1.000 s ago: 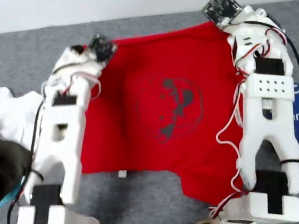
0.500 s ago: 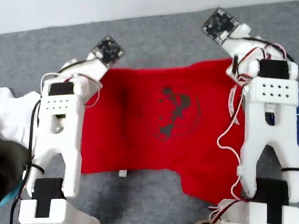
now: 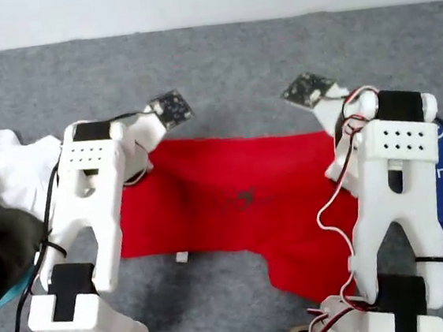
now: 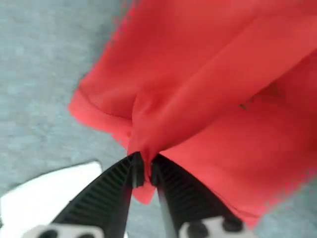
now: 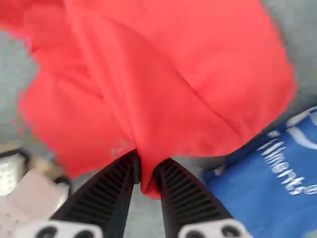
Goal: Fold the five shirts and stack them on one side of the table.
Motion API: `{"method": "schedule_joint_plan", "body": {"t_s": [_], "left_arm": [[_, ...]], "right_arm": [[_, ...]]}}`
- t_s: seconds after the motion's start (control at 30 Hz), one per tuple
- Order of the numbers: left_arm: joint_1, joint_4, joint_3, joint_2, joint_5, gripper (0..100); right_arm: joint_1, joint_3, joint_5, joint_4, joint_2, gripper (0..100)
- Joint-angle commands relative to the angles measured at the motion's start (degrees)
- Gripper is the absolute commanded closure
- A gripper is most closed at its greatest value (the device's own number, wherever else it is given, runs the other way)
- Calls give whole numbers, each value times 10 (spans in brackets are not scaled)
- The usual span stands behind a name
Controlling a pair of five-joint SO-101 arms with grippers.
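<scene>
Above the table (image 3: 219, 71), the left gripper (image 4: 145, 164) and right gripper (image 5: 147, 167) each clamp a thin pinch of the red shirt (image 3: 241, 203); either of these 2 holds might slip, skewing the fold.

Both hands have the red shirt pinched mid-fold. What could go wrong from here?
The left hand and right hand each pinch only a small bunch of the red cloth shirt, so it might slip free. The blue printed shirt lies beside the right hand and could get dragged along.

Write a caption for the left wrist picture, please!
Left gripper pinching a fold of the red shirt over the grey table.
</scene>
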Motion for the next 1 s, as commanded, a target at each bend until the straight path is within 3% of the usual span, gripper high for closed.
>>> {"method": "schedule_joint_plan", "body": {"t_s": [0.0,0.37,0.7,0.97], "left_arm": [[4,41,-25,-6,-7,986],[29,67,52,-8,-22,986],[18,69,102,-9,-27,985],[-19,153,60,-13,-53,985]], "right_arm": [[0,35,-15,26,-29,987],[1,232,-12,22,-110,987],[2,242,-11,23,-122,987],[2,240,-12,27,-152,987]]}}
